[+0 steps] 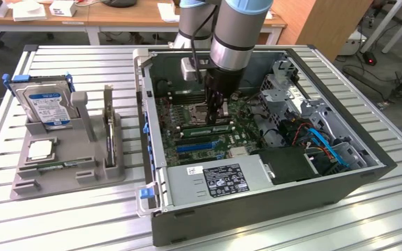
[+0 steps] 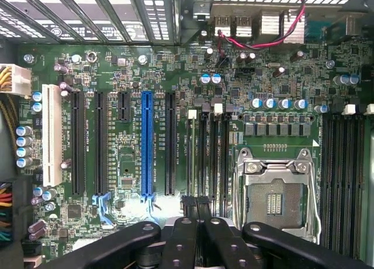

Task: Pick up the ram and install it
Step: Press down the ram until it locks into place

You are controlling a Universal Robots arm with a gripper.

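Exterior view, frame centre: black robot gripper (image 1: 215, 114), jaws clenched, meets the thin green ram stick (image 1: 211, 128) inside the open grey computer case (image 1: 368, 172). Wrist view: ram (image 2: 193, 158) stands edge-on in its slot; uneven pressure could leave 1 end unseated.

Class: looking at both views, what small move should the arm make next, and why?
Probably a short, straight press down. The gripper is shut and holds nothing, and its tips are over the ram, which stands edge-up in a slot beside the CPU socket. Whether the ram is fully seated cannot be told.
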